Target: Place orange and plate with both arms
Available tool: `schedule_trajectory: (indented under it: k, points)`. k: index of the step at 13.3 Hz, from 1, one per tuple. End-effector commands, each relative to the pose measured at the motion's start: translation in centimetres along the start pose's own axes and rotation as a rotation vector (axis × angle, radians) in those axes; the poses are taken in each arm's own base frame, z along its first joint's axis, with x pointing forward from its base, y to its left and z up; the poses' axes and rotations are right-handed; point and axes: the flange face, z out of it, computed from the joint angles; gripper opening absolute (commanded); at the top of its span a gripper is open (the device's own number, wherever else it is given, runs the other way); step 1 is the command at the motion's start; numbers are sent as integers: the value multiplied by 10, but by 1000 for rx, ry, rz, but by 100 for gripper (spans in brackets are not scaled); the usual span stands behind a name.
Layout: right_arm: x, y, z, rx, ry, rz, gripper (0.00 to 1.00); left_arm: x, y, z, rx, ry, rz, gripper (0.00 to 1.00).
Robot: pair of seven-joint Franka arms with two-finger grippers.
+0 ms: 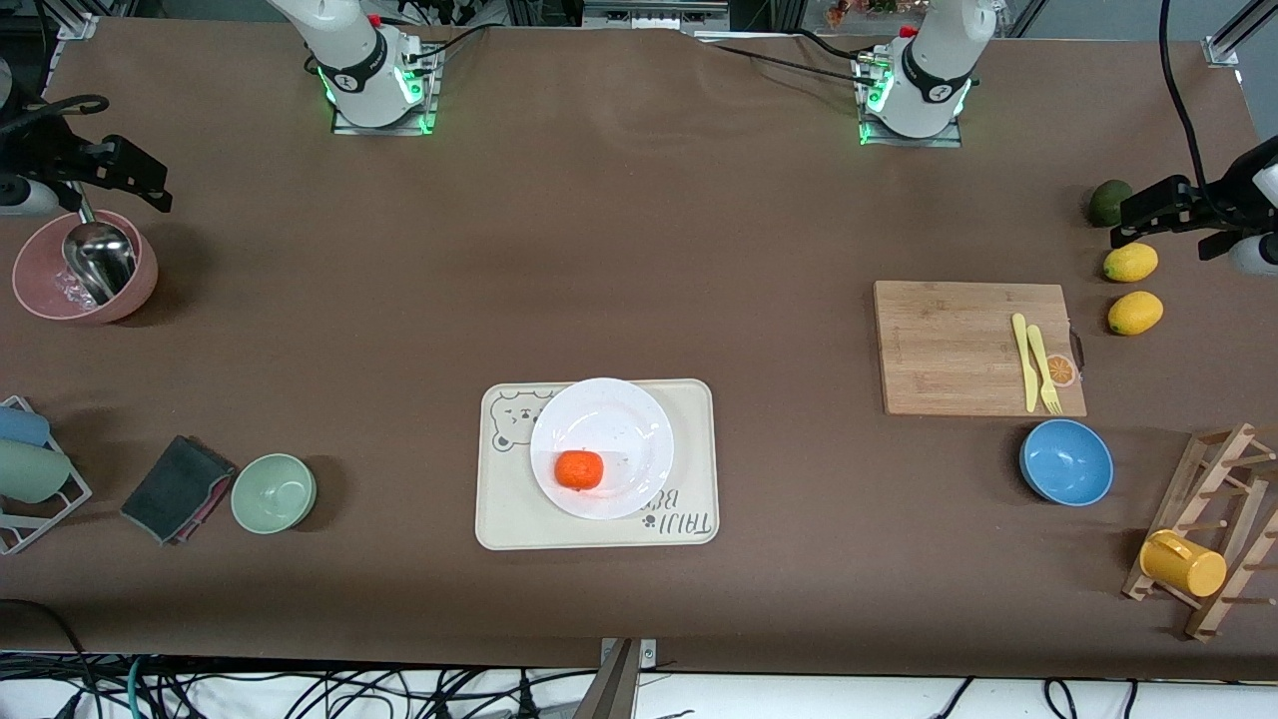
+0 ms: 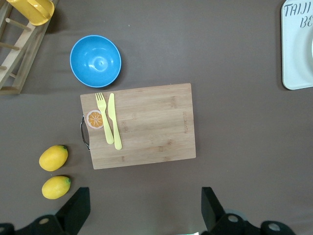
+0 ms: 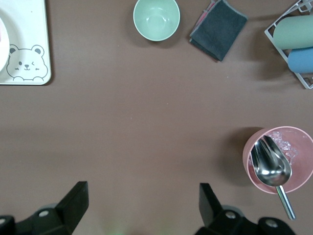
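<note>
The white plate (image 1: 609, 424) lies on the cream bear-print tray (image 1: 689, 519) at the middle of the table, near the front camera. The orange (image 1: 579, 469) sits on the plate, toward its nearer rim. My left gripper (image 2: 145, 205) is open and empty, high over bare table between its base and the wooden cutting board (image 2: 142, 125). My right gripper (image 3: 143, 200) is open and empty, high over bare table beside the pink bowl (image 3: 298, 183). Both grippers show in the front view. A corner of the tray shows in the left wrist view (image 2: 296, 49) and in the right wrist view (image 3: 24, 44).
Toward the left arm's end are the cutting board (image 1: 958, 345) with a yellow fork and knife, a blue bowl (image 1: 1066, 461), two lemons (image 1: 1130, 263), a dark green fruit (image 1: 1108, 202) and a mug rack (image 1: 1213, 529). Toward the right arm's end are the pink bowl with scoop (image 1: 40, 290), a green bowl (image 1: 274, 492), a cloth (image 1: 175, 487) and a cup rack (image 1: 30, 479).
</note>
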Motion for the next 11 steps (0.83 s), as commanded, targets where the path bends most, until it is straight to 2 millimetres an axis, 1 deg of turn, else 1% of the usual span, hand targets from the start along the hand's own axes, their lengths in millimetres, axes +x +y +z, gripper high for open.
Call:
schedule_trajectory:
  k: [1, 3, 4, 5, 8, 11]
  points:
    - [27, 1, -8, 14, 10, 16, 100, -6, 4, -10, -15, 4, -5, 100]
    - [39, 0, -10, 26, -13, 18, 100, -6, 8, -11, -14, 5, 1, 100]
    - [39, 0, -10, 26, -14, 17, 100, -5, 14, -11, -13, 6, 11, 100]
    - [39, -1, -10, 27, -14, 15, 100, -5, 14, -11, -13, 6, 12, 100]
    - [39, 1, -8, 28, -19, 17, 100, -6, 5, -11, -15, 6, -4, 100]
    - [39, -1, -7, 31, -22, 26, 100, -6, 6, -11, -14, 6, -2, 100]
